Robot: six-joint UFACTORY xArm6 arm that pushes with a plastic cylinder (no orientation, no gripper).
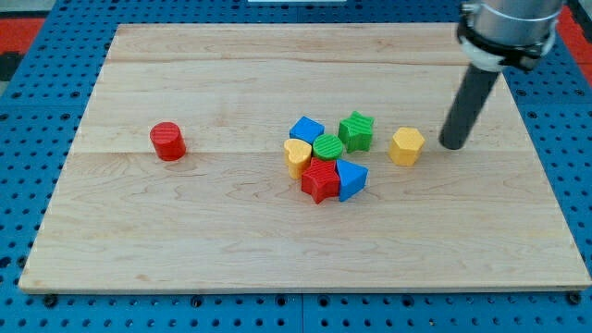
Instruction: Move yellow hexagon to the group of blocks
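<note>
The yellow hexagon (pixel 407 145) lies right of the board's middle, alone. My tip (pixel 453 144) rests on the board just to its right, a small gap apart. To the hexagon's left is a tight group: a green star (pixel 357 130), a green cylinder (pixel 327 146), a blue cube (pixel 306 129), a yellow heart (pixel 297 156), a red star (pixel 321 178) and a blue block (pixel 351 178). The green star is the nearest of them to the hexagon, with a gap between the two.
A red cylinder (pixel 167 141) stands alone at the view's left. The wooden board (pixel 185 240) lies on a blue pegboard (pixel 28 111). The arm's dark rod and silver body (pixel 509 23) come in from the view's top right.
</note>
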